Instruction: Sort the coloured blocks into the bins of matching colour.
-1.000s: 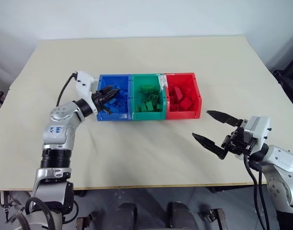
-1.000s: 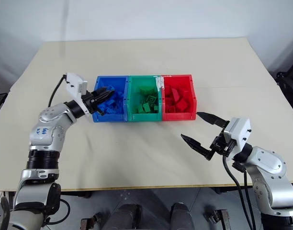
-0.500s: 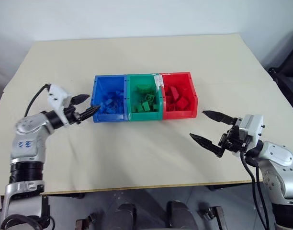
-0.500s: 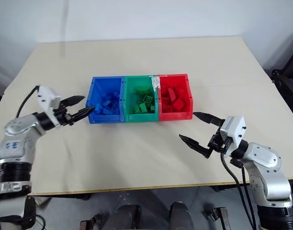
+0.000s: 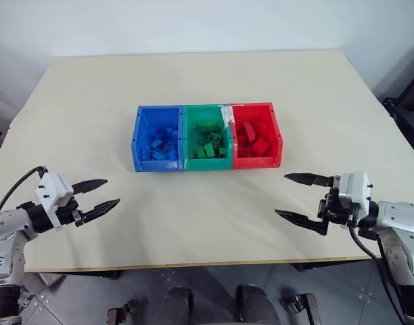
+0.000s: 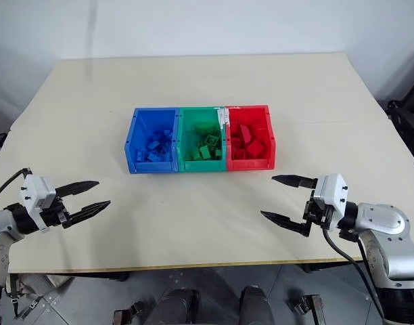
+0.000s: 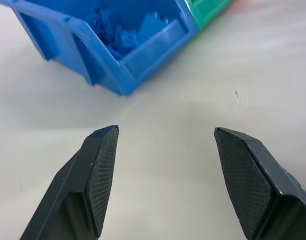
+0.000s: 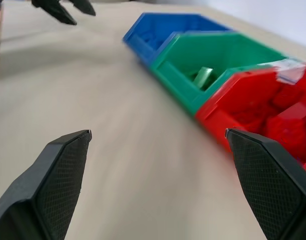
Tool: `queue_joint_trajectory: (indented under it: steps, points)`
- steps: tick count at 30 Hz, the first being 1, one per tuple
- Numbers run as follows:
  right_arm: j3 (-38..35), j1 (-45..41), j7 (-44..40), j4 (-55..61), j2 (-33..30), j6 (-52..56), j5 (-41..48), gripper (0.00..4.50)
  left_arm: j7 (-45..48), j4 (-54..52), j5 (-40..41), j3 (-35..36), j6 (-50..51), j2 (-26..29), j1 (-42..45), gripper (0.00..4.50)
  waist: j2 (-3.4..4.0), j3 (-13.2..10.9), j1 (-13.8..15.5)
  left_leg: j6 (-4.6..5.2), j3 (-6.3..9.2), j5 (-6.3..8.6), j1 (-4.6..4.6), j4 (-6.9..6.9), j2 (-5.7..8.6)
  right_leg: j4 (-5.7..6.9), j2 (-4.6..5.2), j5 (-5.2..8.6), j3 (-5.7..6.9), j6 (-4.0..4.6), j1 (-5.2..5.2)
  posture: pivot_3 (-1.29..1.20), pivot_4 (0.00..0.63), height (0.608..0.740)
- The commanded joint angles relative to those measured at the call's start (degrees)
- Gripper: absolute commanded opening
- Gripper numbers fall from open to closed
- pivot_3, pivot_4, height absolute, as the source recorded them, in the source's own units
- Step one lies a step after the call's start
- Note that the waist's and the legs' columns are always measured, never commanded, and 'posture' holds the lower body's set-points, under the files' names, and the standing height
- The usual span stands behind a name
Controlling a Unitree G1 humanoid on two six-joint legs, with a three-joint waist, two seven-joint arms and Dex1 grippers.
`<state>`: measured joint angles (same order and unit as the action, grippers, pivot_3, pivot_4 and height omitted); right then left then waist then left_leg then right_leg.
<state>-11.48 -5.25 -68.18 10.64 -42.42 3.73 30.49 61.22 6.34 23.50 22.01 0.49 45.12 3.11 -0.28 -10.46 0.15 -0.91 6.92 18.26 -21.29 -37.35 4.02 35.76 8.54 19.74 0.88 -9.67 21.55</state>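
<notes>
bins (image 5: pixel 134 145) are seen well ahead between left gripper (image 5: pixel 99 197) and right gripper (image 5: pixel 303 200), both spread open and empty, blocks (image 5: pixel 258 145) already binned.

The empty left gripper (image 7: pixel 165 132), fingers apart, faces the blue bin (image 7: pixel 138 60) holding blue blocks (image 7: pixel 125 32).

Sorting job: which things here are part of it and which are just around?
Part of the job:
- blue bin, blue blocks
- green bin, green blocks
- red bin, red blocks
- left gripper and right gripper, both open, empty

Just around:
- table
</notes>
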Motion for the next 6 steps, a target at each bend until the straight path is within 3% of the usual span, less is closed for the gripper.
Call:
queue_joint_trajectory:
  steps: [1,6]
  points:
    - [-1.0,0.3,-1.2,0.0,-0.8,-1.1,0.3,4.5,-0.9,-3.5,0.7,0.5,-0.7,-0.3,-0.5,3.25,0.0,0.0,0.0,0.0,0.0,0.0,0.0,0.0,0.01,0.0,0.01,0.0,-0.01,0.0,0.0,0.0,0.15,0.74]
    - [-1.2,0.5,-1.1,-0.4,-0.3,-1.2,0.0,4.5,-4.1,-3.4,-0.5,-0.7,-0.3,-1.6,1.1,3.25,0.0,0.0,-0.2,0.0,-0.01,0.0,0.01,0.06,0.0,-0.01,0.0,0.0,-0.01,0.0,0.02,0.0,0.15,0.74]
